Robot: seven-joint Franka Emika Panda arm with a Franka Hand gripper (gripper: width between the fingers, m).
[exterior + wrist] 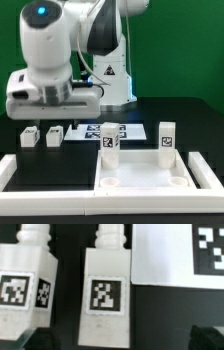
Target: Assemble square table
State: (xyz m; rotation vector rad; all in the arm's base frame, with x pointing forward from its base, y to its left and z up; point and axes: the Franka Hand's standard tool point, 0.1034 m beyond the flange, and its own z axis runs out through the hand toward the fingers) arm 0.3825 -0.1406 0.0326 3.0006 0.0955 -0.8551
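I can read no words, numbers or brand names on either feed. The only signs are black-and-white square tags (107, 295) on the small white plastic block legs (108, 263) and on the thin flat white marker board (88, 130), and a black triangle on the robot's base. None carries letters.

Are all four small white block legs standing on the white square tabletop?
No: two legs stand on the tabletop; two lie apart.

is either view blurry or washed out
exterior view: soft overall, the white tabletop glares and its edges wash out; wrist view: legs slightly soft yet their tags read, jaws just dark blurs
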